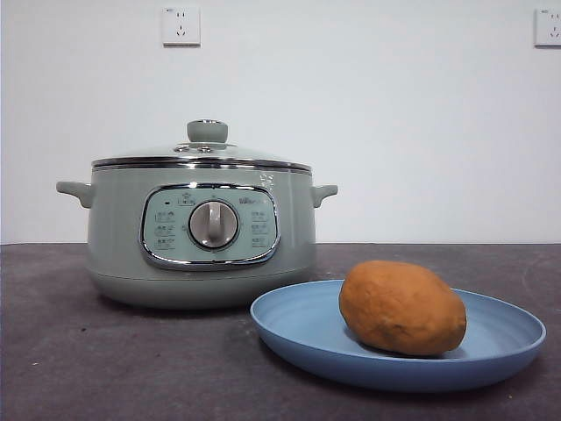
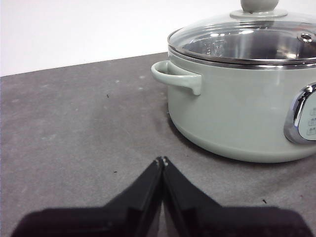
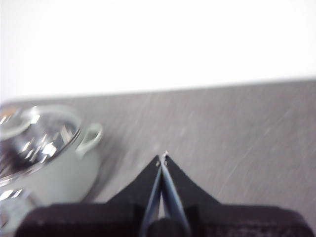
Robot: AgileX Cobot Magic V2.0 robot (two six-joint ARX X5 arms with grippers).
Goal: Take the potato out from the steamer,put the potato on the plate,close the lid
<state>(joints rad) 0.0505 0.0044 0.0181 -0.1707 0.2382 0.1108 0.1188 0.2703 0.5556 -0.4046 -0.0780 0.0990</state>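
The sage-green steamer [image 1: 202, 232] stands on the table at the left of the front view, with the glass lid [image 1: 203, 151] resting on its rim. The orange-brown potato [image 1: 401, 307] lies on the light-blue plate [image 1: 298, 324] in front and to the right of the steamer. My left gripper [image 2: 161, 161] is shut and empty, low over the table, apart from the steamer [image 2: 237, 113] and its lid [image 2: 247, 39]. My right gripper [image 3: 162, 159] is shut and empty above bare table, with the steamer [image 3: 54, 168] blurred off to one side. Neither gripper shows in the front view.
The dark grey tabletop [image 1: 53, 351] runs back to a white wall with two sockets [image 1: 181, 26]. The steamer's side handle [image 2: 177, 76] sticks out toward my left gripper.
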